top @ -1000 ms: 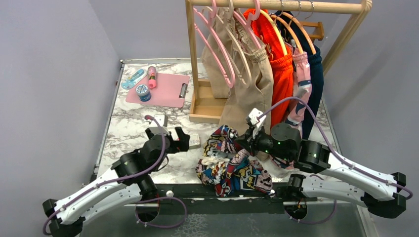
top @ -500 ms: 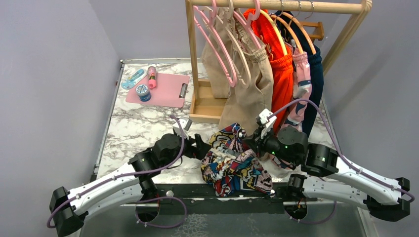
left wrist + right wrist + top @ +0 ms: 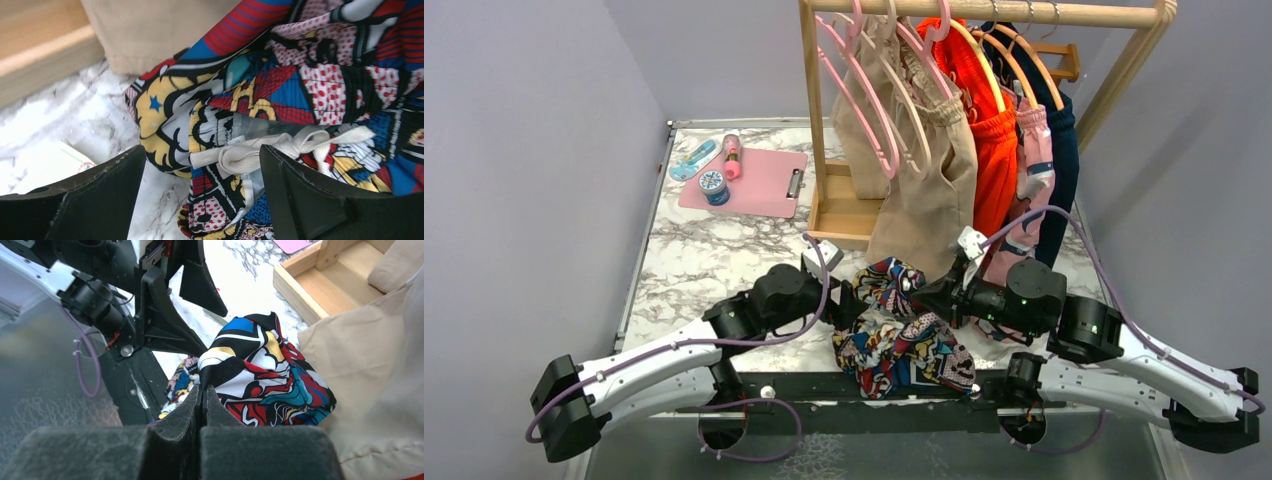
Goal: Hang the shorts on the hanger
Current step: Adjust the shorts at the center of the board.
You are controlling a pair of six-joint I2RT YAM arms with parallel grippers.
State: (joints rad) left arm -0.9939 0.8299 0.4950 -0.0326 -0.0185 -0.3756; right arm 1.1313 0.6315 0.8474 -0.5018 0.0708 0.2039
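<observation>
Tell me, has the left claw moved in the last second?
Yes. The left gripper slid rightward, from left of the wooden rack base to the shorts.

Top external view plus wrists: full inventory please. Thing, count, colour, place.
shorts: 1, comic print red/blue/yellow/black, crumpled at table's near edge
table: 1, white-grey marble
clothes rack: 1, light wood, far centre
pink hangers: at least 2, rail's left end
tan hangers: at least 2, carrying garments on the rail
beige garment: at least 1, hanging on the rack
orange garment: 1, right of the beige
pink patterned garment: 1, right of the orange
navy garment: 1, rail's right end
clipboard: 1, pink, far left
tube: 1, pink, clipboard's far edge
round tin: 1, blue, clipboard's left edge
left gripper: 1, black, open astride the shorts' white drawstring
right gripper: 1, black, shut on the shorts
</observation>
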